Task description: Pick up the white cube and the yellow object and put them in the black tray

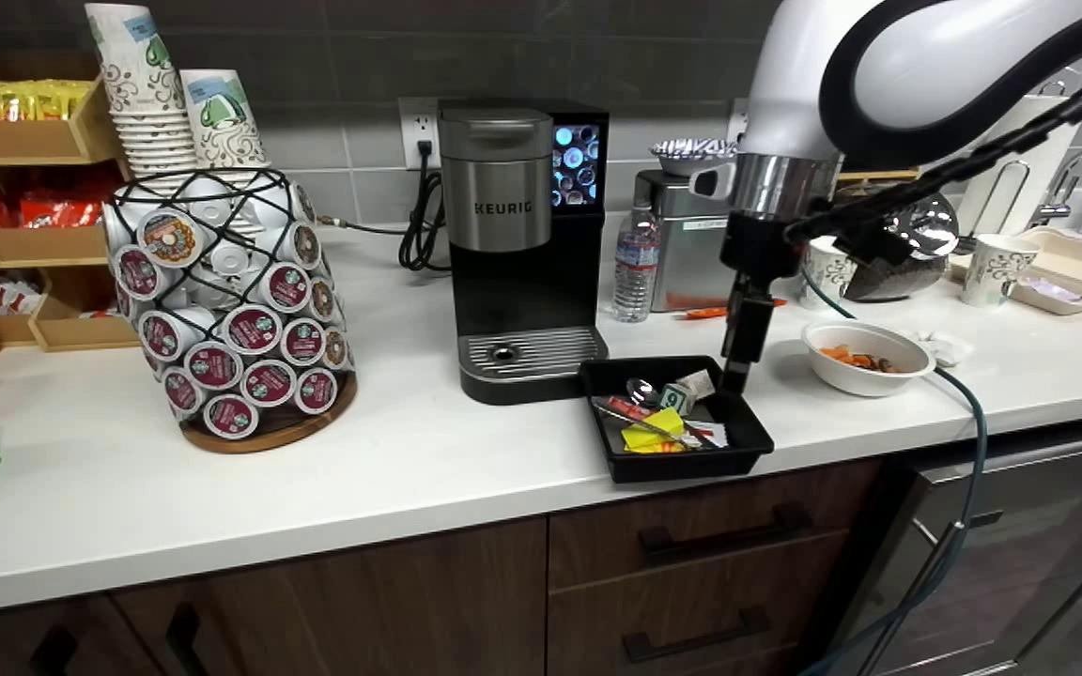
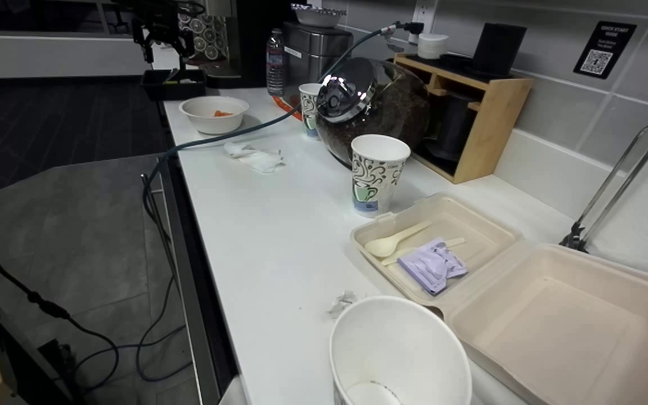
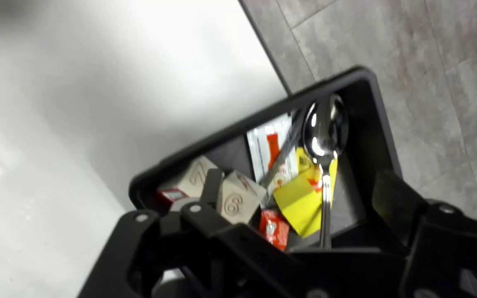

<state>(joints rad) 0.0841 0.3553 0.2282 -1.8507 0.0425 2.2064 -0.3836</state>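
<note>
Shelves of packets are standing at the far left of an exterior view, with a rack of coffee pods just to their right. Mid-frame, a coffee maker is sitting on a white counter. Immediately right of its base, the black tray is resting near the counter's front edge. The gripper is pointing down over the tray's right side, appearing edge-on. Farther right, a white bowl is holding orange pieces, and a paper cup is standing toward the right edge.

In the wrist view, the gripper is showing at the bottom of the frame, its fingers standing wide apart and holding nothing between them. Left to right inside the tray, an off-white cube is lying partly hidden behind the finger at left, a second off-white cube is sitting just beside it, a red packet is lying at lower centre, the yellow object is resting right of that, and a spoon is stretching across the yellow object's right side. No finger is touching a cube.
</note>
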